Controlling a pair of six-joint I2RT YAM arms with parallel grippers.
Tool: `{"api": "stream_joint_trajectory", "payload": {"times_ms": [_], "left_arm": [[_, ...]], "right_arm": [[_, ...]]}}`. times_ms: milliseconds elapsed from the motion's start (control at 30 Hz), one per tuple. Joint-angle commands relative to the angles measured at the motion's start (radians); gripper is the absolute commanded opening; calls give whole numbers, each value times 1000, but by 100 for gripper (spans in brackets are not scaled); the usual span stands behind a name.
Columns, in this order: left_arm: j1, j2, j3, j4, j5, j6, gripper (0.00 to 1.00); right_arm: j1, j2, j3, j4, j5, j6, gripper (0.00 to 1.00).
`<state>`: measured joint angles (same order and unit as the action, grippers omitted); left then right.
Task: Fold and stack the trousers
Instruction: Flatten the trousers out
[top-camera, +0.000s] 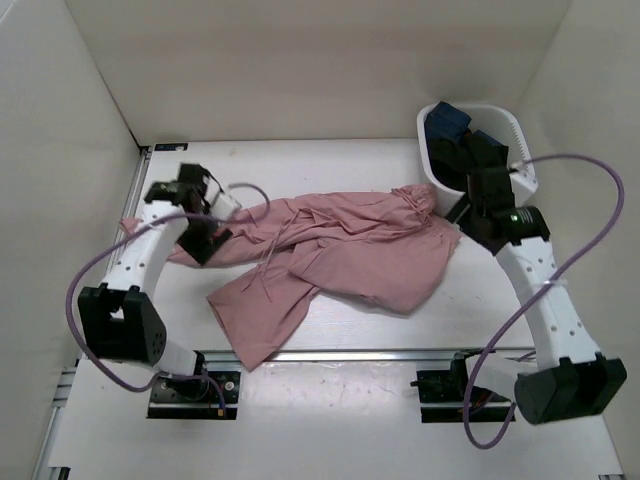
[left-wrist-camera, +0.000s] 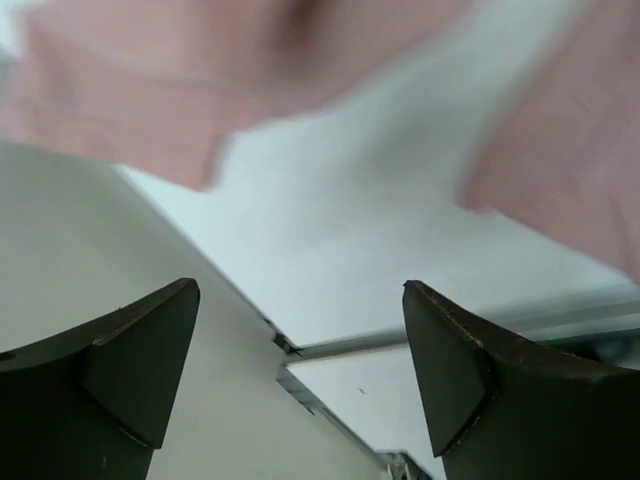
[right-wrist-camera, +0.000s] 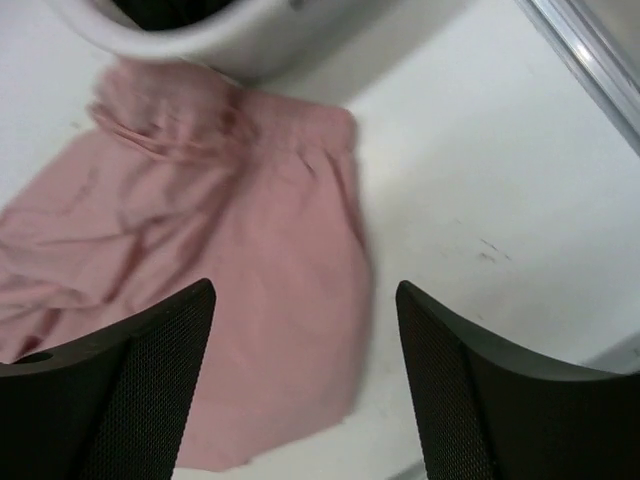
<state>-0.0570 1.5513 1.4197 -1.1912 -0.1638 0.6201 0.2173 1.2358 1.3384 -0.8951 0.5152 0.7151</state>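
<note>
Bright, even, diffuse light; both wrist views soft.
The overhead view is sharp, its shadows faint. The left wrist view smears the trousers (left-wrist-camera: 150, 90) at 12 o'clock; the right wrist view blurs slightly throughout.

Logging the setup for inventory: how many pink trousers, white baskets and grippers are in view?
pink trousers: 1
white basket: 1
grippers: 2, the left gripper and the right gripper
Total: 4
</note>
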Motion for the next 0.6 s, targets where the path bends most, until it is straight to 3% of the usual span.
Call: {"api": "stream_joint_trajectory", "payload": {"times_ms": [0, 167, 333, 433, 567], "left_arm": [[-87, 18, -262, 28, 26, -3, 94], [-204, 29, -326, 50, 86, -23, 94], [-314, 90, -431, 91, 66, -42, 100], [-323, 133, -493, 186, 18, -91, 100], [-323, 179, -541, 298, -39, -109, 97]], "right_arm": [[-68, -67, -171, -1, -53, 24, 77], [-215, 6, -372, 277, -309, -84, 81], [-277, 166, -381, 423, -391, -121, 83], [-298, 254, -381, 470, -429, -121, 83], [-308, 361, -390, 481, -440, -103, 71]]}}
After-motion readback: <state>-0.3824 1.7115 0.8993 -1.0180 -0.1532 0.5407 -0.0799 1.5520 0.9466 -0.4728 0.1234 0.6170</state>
